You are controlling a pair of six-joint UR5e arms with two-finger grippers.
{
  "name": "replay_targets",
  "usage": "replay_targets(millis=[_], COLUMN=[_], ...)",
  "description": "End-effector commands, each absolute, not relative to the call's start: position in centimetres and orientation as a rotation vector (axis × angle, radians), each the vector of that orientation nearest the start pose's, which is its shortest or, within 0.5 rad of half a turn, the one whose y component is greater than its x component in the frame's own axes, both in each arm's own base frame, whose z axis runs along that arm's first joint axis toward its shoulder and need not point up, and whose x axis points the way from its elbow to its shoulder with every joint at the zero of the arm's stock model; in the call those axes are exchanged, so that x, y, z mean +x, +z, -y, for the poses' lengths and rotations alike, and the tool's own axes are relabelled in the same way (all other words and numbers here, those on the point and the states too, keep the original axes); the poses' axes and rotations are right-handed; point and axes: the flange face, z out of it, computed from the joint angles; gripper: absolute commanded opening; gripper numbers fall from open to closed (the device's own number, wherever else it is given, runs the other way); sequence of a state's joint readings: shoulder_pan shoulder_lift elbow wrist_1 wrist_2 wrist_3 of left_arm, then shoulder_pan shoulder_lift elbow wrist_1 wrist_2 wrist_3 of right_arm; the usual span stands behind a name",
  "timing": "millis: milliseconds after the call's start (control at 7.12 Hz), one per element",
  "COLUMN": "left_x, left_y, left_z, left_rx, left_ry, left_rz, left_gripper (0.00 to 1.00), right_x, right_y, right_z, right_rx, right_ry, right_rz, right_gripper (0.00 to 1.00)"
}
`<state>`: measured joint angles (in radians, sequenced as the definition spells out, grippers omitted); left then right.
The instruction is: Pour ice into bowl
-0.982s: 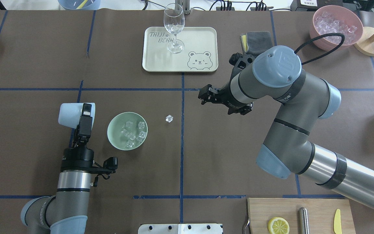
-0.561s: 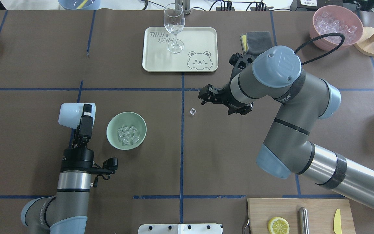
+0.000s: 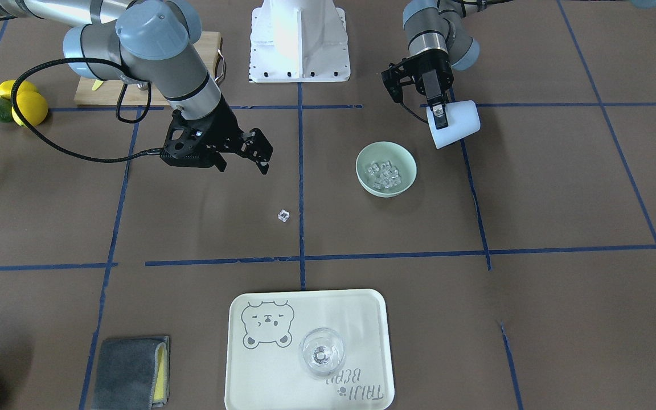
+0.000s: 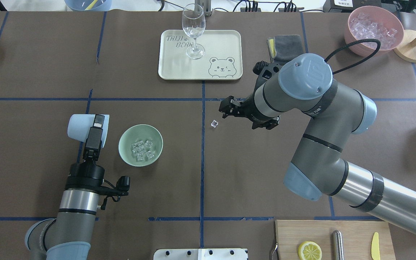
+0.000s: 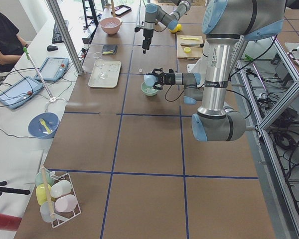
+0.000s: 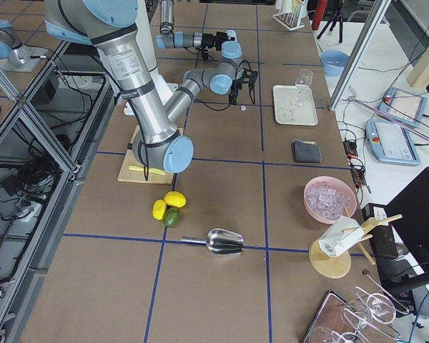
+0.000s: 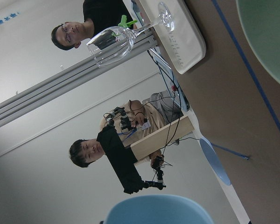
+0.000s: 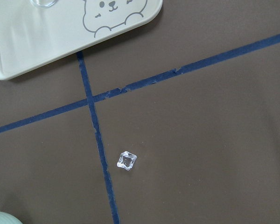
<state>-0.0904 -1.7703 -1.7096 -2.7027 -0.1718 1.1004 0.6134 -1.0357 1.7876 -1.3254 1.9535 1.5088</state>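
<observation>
The left end effector (image 4: 96, 125) was clamped on a light blue cup (image 4: 79, 127), which was tipped on its side above the tabletop (image 4: 31, 72), just beside the green bowl (image 4: 124, 153). A cluster of ice (image 4: 142, 150) sat in the bowl's bottom. One stray cube (image 4: 214, 124) lay on the tabletop, well apart from the bowl, near the right end effector (image 4: 224, 108), whose fingers stood parted and empty.

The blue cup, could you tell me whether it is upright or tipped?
Tipped: the cup is held on its side in the left gripper, mouth toward the bowl, which holds ice.
</observation>
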Motion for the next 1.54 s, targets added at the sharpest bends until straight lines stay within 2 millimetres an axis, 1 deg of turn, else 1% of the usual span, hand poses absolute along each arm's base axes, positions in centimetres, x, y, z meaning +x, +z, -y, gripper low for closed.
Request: replay_targets(millis=[0, 140, 281, 561, 842, 982, 1123, 1263, 1404], left_x=[45.6, 45.4, 44.9, 45.0, 45.4, 45.9, 46.0, 45.8, 45.7], left_y=[34.9, 34.7, 34.1, 33.6, 33.9, 33.9, 33.9, 34.5, 34.8], left_z=[27.3, 27.3, 27.1, 26.8, 26.7, 26.4, 26.4, 26.4, 26.5], left_rx=[1.5, 1.542, 1.578, 1.661, 1.679, 1.676, 1.663, 1.641, 1.634], left_ry=[0.997, 0.981, 0.929, 0.79, 0.677, 0.591, 0.532, 0.476, 0.462], left_rz=[0.721, 0.659, 0.598, 0.332, 0.104, -0.085, -0.162, -0.227, -0.248], left_gripper=[0.0, 0.0, 0.0, 0.0, 0.0, 0.0, 0.0, 0.0, 0.0], right_x=[-46.5, -46.6, -46.8, -46.9, -47.0, -47.0, -47.0, -47.1, -47.1], right_y=[22.6, 22.6, 22.5, 22.6, 22.6, 22.6, 22.6, 22.5, 22.4], right_z=[44.3, 44.3, 44.1, 44.0, 44.0, 44.0, 44.0, 43.9, 43.9], right_rx=[-0.004, 0.003, 0.004, 0.006, 0.01, 0.013, 0.013, 0.012, 0.013], right_ry=[0.31, 0.31, 0.31, 0.31, 0.312, 0.311, 0.311, 0.311, 0.31], right_rz=[1.049, 1.047, 1.047, 1.045, 1.042, 1.041, 1.041, 1.043, 1.044], right_gripper=[1.0, 1.0, 1.0, 1.0, 1.0, 1.0, 1.0, 1.0, 1.0])
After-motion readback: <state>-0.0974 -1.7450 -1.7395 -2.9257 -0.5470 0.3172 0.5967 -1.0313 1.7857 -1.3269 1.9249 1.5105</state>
